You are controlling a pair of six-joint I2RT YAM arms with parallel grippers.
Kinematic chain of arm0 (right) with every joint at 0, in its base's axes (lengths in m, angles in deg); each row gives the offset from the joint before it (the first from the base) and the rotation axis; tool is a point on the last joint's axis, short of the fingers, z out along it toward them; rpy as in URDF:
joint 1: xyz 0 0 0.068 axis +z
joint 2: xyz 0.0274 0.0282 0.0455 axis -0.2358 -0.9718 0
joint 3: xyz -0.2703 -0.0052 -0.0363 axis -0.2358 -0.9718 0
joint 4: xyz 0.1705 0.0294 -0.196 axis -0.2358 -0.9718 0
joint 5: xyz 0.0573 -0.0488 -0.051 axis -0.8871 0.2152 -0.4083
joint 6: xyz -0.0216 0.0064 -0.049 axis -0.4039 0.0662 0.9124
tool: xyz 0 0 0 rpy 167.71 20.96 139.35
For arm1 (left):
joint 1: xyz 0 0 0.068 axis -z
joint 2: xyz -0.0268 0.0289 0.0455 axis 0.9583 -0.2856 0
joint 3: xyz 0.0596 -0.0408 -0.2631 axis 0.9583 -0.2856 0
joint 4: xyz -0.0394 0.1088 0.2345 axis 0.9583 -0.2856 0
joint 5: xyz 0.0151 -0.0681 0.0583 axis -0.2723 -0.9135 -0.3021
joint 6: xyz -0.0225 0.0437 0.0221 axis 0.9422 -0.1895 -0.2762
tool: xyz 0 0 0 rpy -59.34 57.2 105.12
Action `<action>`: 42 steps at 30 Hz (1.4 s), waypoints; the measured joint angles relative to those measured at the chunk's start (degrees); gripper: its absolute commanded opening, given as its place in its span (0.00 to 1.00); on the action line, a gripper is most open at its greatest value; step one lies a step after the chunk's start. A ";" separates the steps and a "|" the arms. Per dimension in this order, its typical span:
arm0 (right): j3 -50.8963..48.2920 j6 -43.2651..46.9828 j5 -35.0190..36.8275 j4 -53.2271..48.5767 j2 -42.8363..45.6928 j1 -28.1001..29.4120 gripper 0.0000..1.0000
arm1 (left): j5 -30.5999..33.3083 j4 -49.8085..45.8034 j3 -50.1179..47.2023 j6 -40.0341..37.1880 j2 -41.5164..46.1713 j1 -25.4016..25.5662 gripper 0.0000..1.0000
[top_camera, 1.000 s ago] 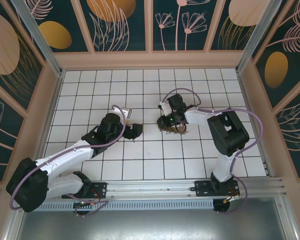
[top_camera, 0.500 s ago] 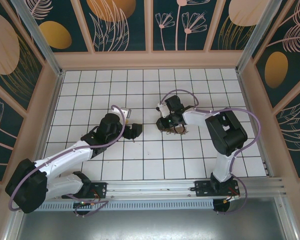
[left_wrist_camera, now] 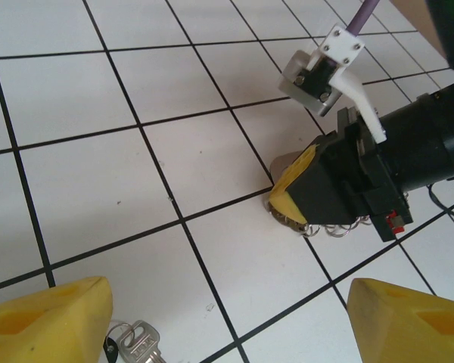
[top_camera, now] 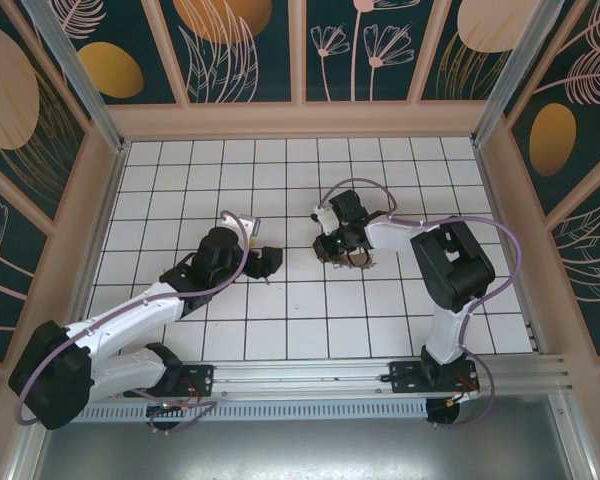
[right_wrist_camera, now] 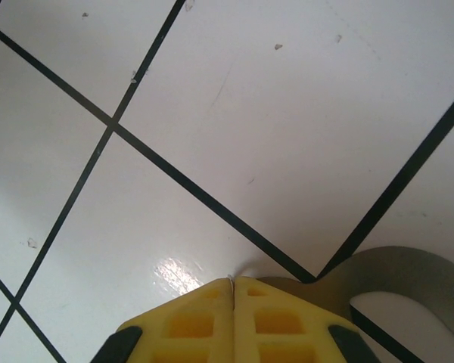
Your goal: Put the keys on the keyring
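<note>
1. The right arm's jaws are pressed together, tips down on the white tiled counter (top_camera: 280,320). As far as I can judge they nip one end of the keyring (left_wrist_camera: 286,218) (the contact itself hides under the yellow pads (left_wrist_camera: 295,178)).
2. The left arm's jaws are spread wide and hold nothing. They hang well above the keys (left_wrist_camera: 140,344).
3. The keys, a small pale key on a little black loop, lie flat on the counter below the left pads, apart from the keyring.
4. The keyring is a flat, wavy brown strip with metal rings, its ribbed, chain-like stretch poking out beside the right jaws.
5. Both things look light, stiff and thin, and likely to skate on the glossy tile.
6. The flat key offers little to get under, so a pinch across its edges seems best (the loop looks too fine to trust).
</note>
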 measured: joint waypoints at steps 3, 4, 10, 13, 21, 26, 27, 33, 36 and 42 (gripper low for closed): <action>-0.13 0.85 0.00 -0.55 1.05 0.07 0.00 | -0.33 0.02 -0.13 -0.02 1.44 0.00 0.77; -0.57 1.44 -0.04 -0.57 2.25 0.15 0.00 | -0.66 0.04 -0.33 -0.04 2.29 0.00 0.77; -3.96 7.10 -1.81 -0.33 16.59 3.85 0.00 | -3.63 0.31 -0.92 -0.22 8.50 0.00 0.72; -4.50 9.66 -3.54 0.98 23.04 6.10 0.00 | -6.25 1.40 -1.20 -0.31 11.69 0.00 0.71; -12.70 9.27 -14.03 11.93 38.95 7.65 0.00 | -14.69 5.25 -2.80 -0.59 17.94 0.00 0.60; -17.75 3.93 -23.17 24.76 47.67 7.76 0.00 | -22.01 8.46 -2.95 -0.44 21.59 0.00 0.51; -18.12 2.95 -24.72 26.77 48.26 7.76 0.00 | -23.23 9.01 -2.95 -0.44 22.14 0.00 0.51; -21.03 -4.17 -33.11 39.56 48.92 7.78 0.00 | -29.42 11.17 -2.43 -0.44 24.37 0.00 0.44; -22.34 -6.99 -35.56 44.17 48.89 7.96 0.00 | -30.75 11.19 -1.46 -0.48 24.30 0.00 0.42; -22.69 -11.04 -37.88 51.06 48.48 8.59 0.00 | -33.20 11.89 0.79 -0.70 22.29 0.02 0.37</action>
